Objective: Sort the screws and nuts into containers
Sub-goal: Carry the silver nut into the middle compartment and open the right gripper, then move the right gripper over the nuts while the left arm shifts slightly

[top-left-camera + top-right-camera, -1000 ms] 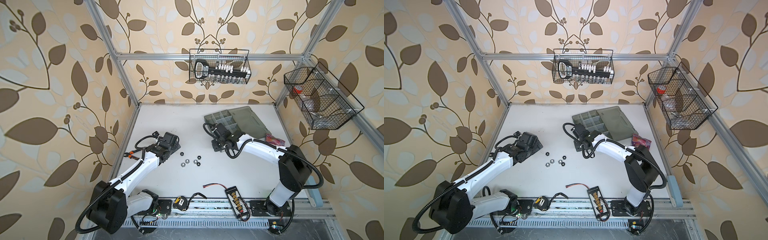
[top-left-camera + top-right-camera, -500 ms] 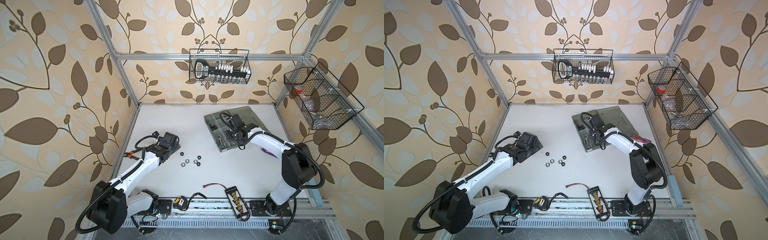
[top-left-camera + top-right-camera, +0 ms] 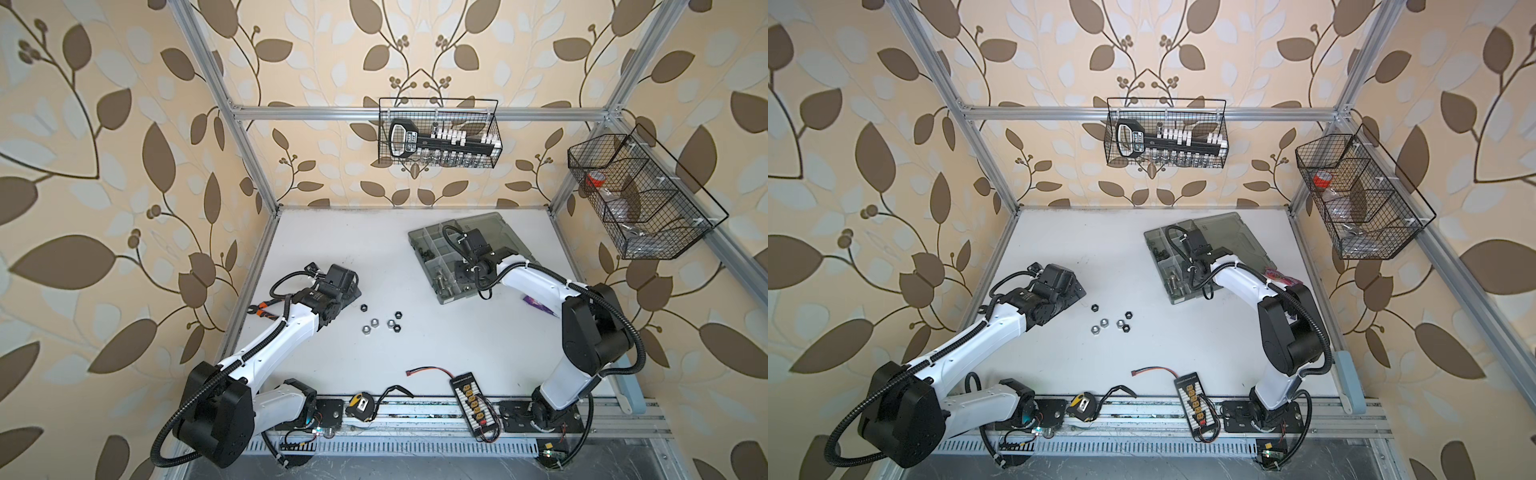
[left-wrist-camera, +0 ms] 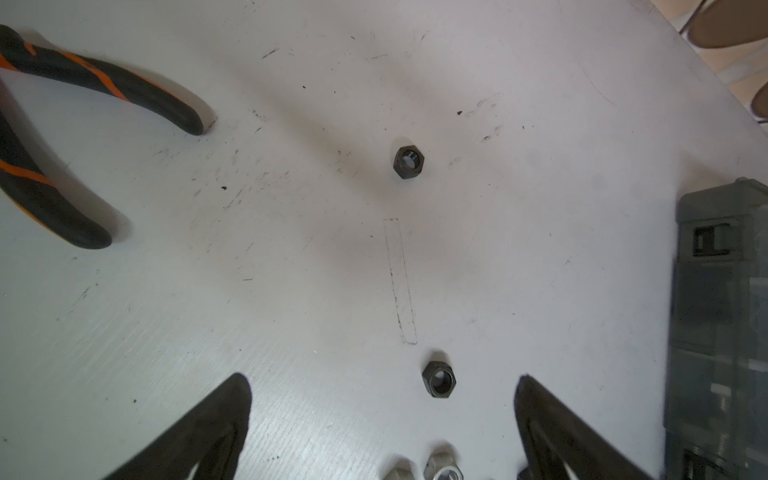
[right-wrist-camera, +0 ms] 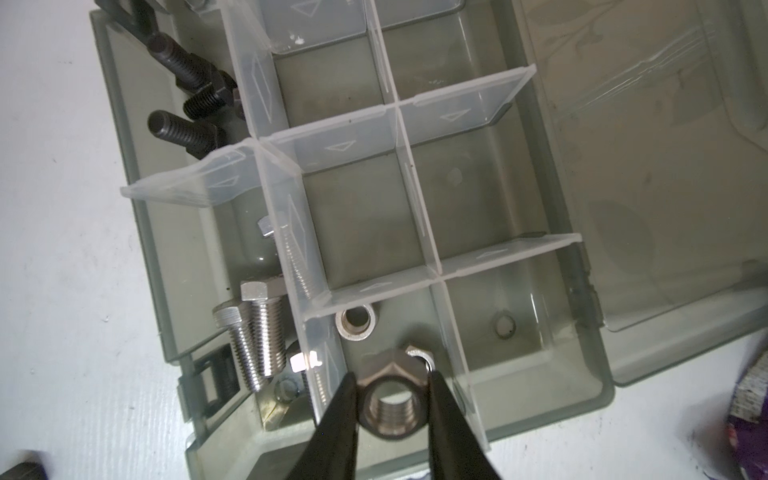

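Observation:
My right gripper (image 5: 392,399) is starting to release a silver nut (image 5: 392,401), still edge-on just above a compartment at the latch end of the grey organizer case (image 5: 540,390). Two more silver nuts lie in that compartment. Silver screws (image 5: 257,332) fill the neighbouring compartment and black screws (image 5: 187,79) the one beyond. Several loose nuts (image 3: 374,322) lie mid-table in both top views, black and silver. My left gripper (image 4: 382,378) hangs open over them, one black nut (image 4: 439,379) between its fingertips, another black nut (image 4: 408,162) farther out.
Orange-and-black pliers (image 4: 104,91) lie on the table beside the left arm. A purple wrapper (image 3: 538,305) sits right of the case (image 3: 419,245). A tape measure (image 3: 359,405) and a connector board (image 3: 469,395) rest at the front edge. Wire baskets (image 3: 440,133) hang on the walls.
My right gripper has carried the silver nut from the table left of the case to above the case's front compartments. The left arm has stayed still.

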`<state>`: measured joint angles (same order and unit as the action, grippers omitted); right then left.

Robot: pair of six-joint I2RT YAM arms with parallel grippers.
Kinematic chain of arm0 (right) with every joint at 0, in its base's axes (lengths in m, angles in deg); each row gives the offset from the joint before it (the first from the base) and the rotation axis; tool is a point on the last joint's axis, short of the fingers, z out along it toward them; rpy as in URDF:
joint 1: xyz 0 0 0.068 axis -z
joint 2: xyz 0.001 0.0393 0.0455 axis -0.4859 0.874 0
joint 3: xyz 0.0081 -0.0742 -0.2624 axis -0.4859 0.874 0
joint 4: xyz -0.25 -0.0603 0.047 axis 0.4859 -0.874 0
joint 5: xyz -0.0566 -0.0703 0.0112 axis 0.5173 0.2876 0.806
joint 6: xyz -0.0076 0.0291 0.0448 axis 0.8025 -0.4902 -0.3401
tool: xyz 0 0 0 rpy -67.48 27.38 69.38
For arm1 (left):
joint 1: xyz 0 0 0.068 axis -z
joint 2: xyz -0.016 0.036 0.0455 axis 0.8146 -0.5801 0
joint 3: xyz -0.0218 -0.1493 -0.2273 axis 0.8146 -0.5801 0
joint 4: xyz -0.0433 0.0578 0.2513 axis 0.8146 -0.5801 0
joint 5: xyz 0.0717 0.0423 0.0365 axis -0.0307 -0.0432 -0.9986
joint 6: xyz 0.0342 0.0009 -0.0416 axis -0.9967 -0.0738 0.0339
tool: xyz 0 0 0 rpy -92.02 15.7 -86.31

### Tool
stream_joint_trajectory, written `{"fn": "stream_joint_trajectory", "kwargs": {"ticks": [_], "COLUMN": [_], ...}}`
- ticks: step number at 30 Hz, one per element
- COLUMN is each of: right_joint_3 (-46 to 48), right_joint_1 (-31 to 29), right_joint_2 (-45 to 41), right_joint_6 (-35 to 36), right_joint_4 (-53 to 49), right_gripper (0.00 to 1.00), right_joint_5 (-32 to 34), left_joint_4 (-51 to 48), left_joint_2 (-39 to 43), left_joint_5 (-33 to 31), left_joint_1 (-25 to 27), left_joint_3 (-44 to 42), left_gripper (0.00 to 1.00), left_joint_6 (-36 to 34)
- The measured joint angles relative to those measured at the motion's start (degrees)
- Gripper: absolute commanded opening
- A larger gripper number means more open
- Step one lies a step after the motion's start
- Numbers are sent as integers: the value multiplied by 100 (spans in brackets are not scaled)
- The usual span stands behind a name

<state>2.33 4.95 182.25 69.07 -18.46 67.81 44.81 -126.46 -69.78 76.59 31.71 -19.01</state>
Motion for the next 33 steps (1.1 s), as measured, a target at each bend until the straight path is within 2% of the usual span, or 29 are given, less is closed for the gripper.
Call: {"fn": "stream_joint_trajectory", "kwargs": {"ticks": [5,19,25,33], "right_joint_3": [17,52,52,-35], "right_joint_1": [0,-114,-789,-2175], "right_joint_2": [31,-175,-562,-175], "right_joint_6": [0,13,15,-66], "right_joint_4": [9,46,127,157], "right_gripper": [37,39,39,39], "right_joint_5": [-2,-70,-22,-122], "left_joint_4": [0,0,0,-4], "left_joint_2": [0,0,0,0], "left_joint_5": [0,0,0,-4], "left_joint_1": [0,0,0,0], "left_joint_3": [0,0,0,0], "left_gripper": [99,99,99,99], "left_joint_6": [0,0,2,26]}}
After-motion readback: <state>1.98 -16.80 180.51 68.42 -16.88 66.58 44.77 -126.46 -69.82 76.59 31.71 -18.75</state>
